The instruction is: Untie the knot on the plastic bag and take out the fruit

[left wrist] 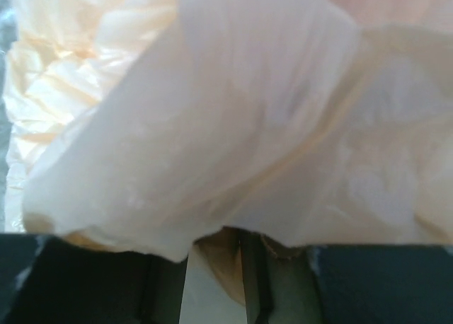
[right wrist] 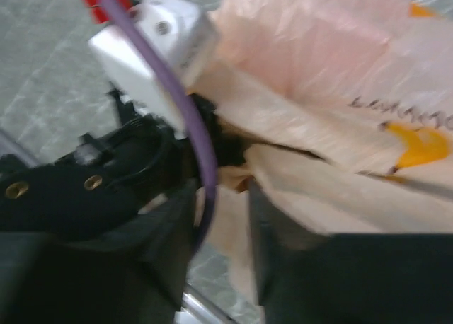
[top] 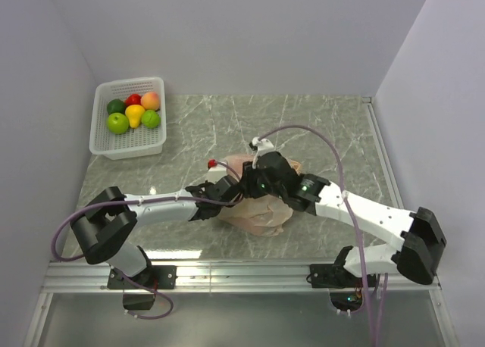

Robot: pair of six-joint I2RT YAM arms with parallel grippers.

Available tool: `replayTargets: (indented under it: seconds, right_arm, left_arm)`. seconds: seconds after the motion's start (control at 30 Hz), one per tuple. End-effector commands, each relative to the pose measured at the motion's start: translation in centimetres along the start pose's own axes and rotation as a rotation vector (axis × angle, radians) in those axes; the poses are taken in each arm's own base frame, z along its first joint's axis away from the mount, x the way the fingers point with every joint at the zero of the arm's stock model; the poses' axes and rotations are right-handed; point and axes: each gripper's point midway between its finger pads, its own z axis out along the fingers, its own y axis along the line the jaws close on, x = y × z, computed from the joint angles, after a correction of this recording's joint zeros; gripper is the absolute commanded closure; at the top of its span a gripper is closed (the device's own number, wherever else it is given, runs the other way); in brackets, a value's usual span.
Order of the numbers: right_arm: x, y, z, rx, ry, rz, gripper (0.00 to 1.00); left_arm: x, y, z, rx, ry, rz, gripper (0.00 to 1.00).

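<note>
The plastic bag (top: 258,214) lies crumpled at the table's middle, with both grippers meeting over its top. My left gripper (top: 229,188) comes in from the left. In its wrist view the bag (left wrist: 212,126) fills the frame and a fold hangs between the near-closed jaws of the left gripper (left wrist: 230,267). My right gripper (top: 256,182) comes in from the right. Its jaws stand a little apart and empty above the bag (right wrist: 318,126) in the right wrist view (right wrist: 221,197). A small bunched twist, seemingly the knot (right wrist: 239,177), sits just beyond them. No fruit shows through the bag.
A white basket (top: 102,144) stands at the far left. It holds a red apple (top: 133,99), a red-yellow apple (top: 151,100), green apples and a yellow pear. The left wrist's white camera block (right wrist: 152,48) and a purple cable (right wrist: 191,126) sit close in front of my right gripper.
</note>
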Motion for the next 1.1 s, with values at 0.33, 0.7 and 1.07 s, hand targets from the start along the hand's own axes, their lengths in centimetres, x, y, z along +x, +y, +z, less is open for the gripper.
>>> replayTargets:
  seconds: [0.33,0.7,1.07]
  right_arm:
    - [15.5,-7.1,-4.4,0.142,0.223,0.171,0.85]
    - [-4.4,-0.2,-8.6,0.047,-0.246,0.098,0.21]
    - [-3.3,-3.6,-3.8,0.206,-0.142,0.143,0.22]
  left_arm:
    - [-3.0,-0.3,0.5,0.024,-0.089,-0.131,0.53]
    - [-2.2,-1.4,0.8,0.061,-0.058,-0.107,0.46]
    - [-2.2,-1.1,0.4,0.079,-0.057,-0.169,0.45]
